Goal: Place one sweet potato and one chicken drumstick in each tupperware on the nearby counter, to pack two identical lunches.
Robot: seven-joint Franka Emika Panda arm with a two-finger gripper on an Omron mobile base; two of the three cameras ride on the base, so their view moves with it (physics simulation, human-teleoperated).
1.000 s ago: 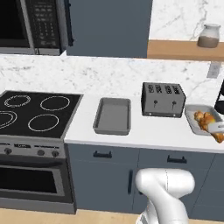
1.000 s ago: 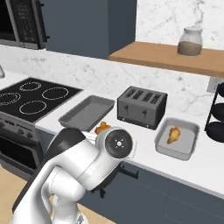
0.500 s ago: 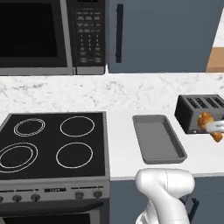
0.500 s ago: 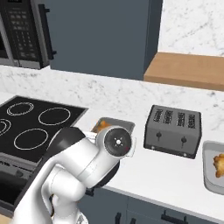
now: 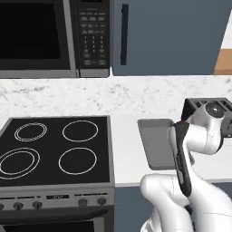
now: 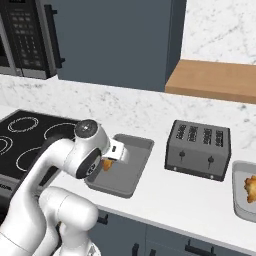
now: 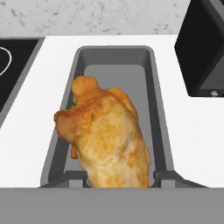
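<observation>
Hand view showed the gripper (image 7: 118,177) clamped on a lumpy golden-orange chicken drumstick (image 7: 105,140), hanging over the near end of a shallow grey rectangular tupperware (image 7: 116,70) on the white counter (image 7: 39,113). I judged this the delivery step: the next move called for lowering the piece inside the rim and parting the fingers. Open room ran along the tray's bare floor, with the black stove (image 6: 30,135) on one side and the grey toaster (image 6: 198,149) on the other.
</observation>
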